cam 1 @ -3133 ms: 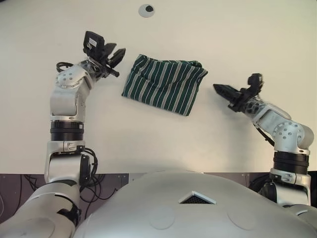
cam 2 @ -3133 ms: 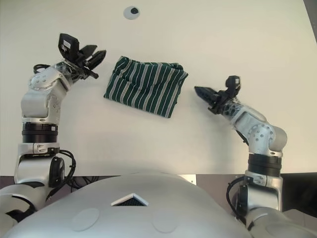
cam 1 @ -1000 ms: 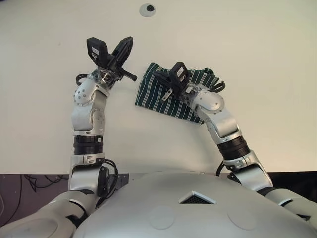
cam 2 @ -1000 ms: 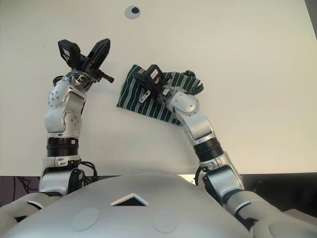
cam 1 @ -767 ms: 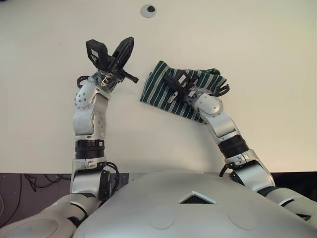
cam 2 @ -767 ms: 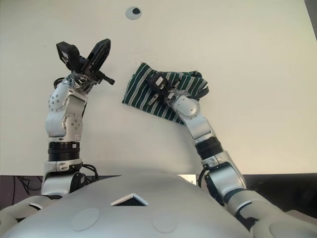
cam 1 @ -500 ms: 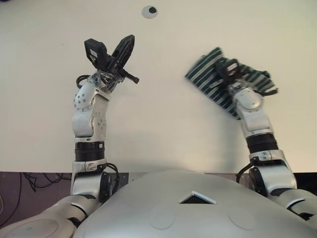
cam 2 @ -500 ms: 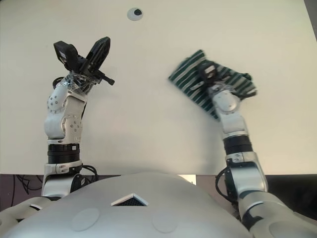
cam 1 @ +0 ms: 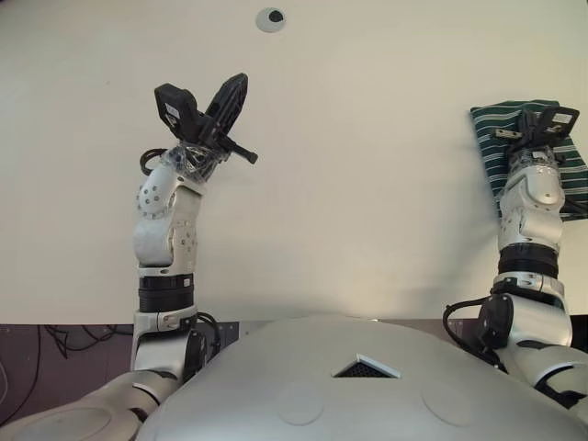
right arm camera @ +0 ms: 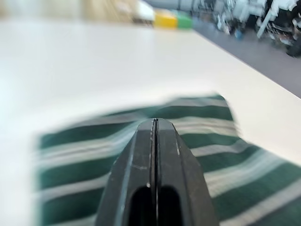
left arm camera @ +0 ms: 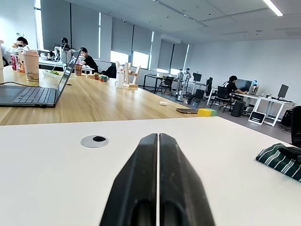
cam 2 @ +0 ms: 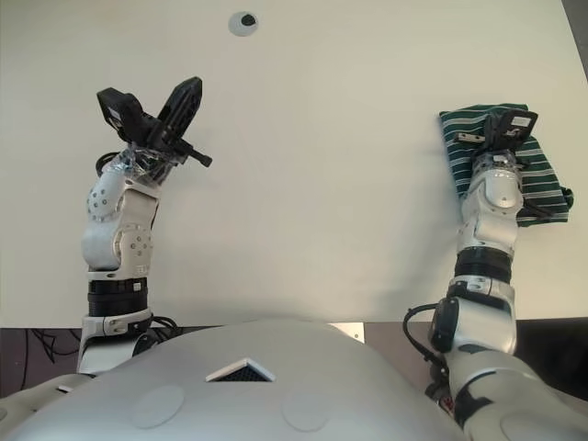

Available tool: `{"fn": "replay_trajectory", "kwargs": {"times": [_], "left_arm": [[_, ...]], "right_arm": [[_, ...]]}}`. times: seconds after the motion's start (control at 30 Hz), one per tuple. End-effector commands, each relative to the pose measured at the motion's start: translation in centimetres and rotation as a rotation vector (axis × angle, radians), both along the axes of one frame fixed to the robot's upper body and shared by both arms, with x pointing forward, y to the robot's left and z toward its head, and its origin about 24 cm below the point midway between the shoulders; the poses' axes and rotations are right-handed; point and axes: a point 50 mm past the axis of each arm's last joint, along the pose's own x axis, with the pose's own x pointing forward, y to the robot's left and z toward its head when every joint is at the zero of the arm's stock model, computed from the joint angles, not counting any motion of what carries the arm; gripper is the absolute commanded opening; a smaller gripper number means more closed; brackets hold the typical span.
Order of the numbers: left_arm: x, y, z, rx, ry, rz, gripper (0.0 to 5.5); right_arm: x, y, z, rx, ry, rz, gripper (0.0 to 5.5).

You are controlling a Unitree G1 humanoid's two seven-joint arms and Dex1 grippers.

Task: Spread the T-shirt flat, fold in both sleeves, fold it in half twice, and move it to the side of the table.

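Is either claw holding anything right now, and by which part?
Nothing is gripped. The left claw is shut and empty; the right claw is shut over the folded T-shirt, no cloth between its fingers.

No writing can be read, perhaps being too distant.

Bright, even overhead light; faint soft shadows.

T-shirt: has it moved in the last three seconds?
Yes. The T-shirt went to the robot's right: it lay nearly in line with the grommet, and now lies far right of it, under the right gripper.
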Motion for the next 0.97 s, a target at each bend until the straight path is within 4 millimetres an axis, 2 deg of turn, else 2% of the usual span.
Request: {"fn": "replay_trajectory", "kwargs": {"times": [0.03,0.07,0.13,0.17,0.23,0.3,0.5,0.7,0.83,0.97], "left_arm": [[-0.9,-0.2,-0.2,0.059,-0.013,0.046,0.03],[-1.1,-0.2,-0.2,0.051,-0.009,0.063,0.03],[-1.5,0.1,-0.6,0.063,0.001,0.133,0.03],[-1.8,0.5,-0.9,0.091,0.001,0.165,0.03],[-2.7,1.0,-1.3,0.111,0.003,0.220,0.03],[-3.4,1.4,-1.6,0.107,0.005,0.274,0.03],[-3.8,1.9,-1.6,0.320,-0.125,0.313,0.03],[-3.9,2.2,-2.5,0.408,-0.090,0.375,0.03],[-4.4,2.7,-3.3,0.368,0.002,0.385,0.03],[-4.8,3.1,-3.2,0.376,0.008,0.401,0.03]], "right_arm": [[-2.1,6.3,7.8,-0.061,-0.447,0.162,0.00],[-3.1,7.9,8.6,-0.065,-0.492,0.199,0.00],[-4.8,11.0,8.7,0.002,-0.492,0.278,0.00],[-5.6,12.0,7.9,0.040,-0.450,0.308,0.00],[-6.9,12.9,6.2,-0.036,-0.385,0.346,0.00],[-7.4,12.6,5.2,-0.076,-0.352,0.350,0.00],[-8.9,11.0,4.1,-0.109,-0.281,0.323,0.00],[-11.4,10.8,3.1,-0.179,-0.188,0.304,0.00],[-11.3,10.5,2.6,-0.203,-0.152,0.299,0.00],[-10.7,10.7,2.2,-0.197,-0.124,0.322,0.00]]}}
